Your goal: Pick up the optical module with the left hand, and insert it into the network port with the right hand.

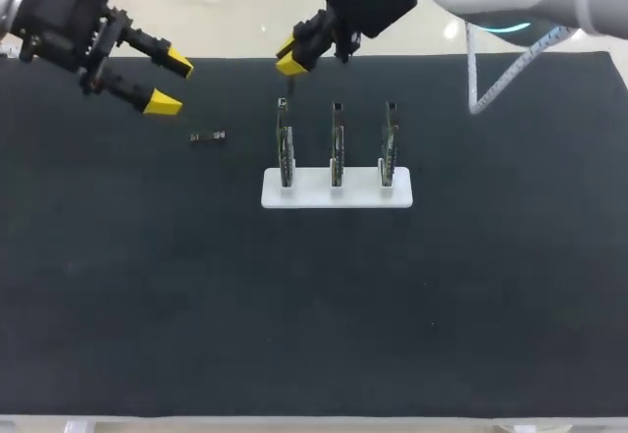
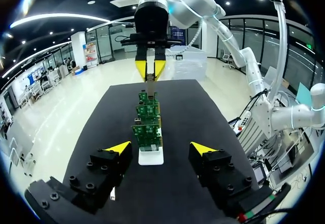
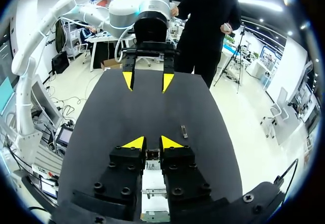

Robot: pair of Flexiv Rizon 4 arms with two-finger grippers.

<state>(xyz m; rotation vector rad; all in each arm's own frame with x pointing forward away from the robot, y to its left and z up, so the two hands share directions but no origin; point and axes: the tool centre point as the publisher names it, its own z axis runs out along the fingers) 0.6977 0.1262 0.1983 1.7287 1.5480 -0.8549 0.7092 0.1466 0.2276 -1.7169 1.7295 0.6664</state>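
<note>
One optical module point(image 2: 151, 84) sits pinched in our right gripper point(image 1: 291, 58), tips narrow on it, just over the network port point(image 1: 283, 106) atop the end board point(image 1: 286, 153) of 3 in the white stand point(image 1: 309, 197). We judge: keep it vert., square w/ the port, press slow, no side load. Left gripper point(image 1: 169, 81) hangs wide, empty; a 2nd module point(image 1: 207, 136) lies near it on the black mat point(image 1: 314, 305); neighbour board point(image 1: 337, 153) stands close, so little sideways room.

Table point(image 1: 314, 335) covered by a matte black mat point(image 1: 147, 286), faintly speckled with pale flecks, thin pale strip point(image 1: 294, 425) of tabletop along its near edge, soft even light.
</note>
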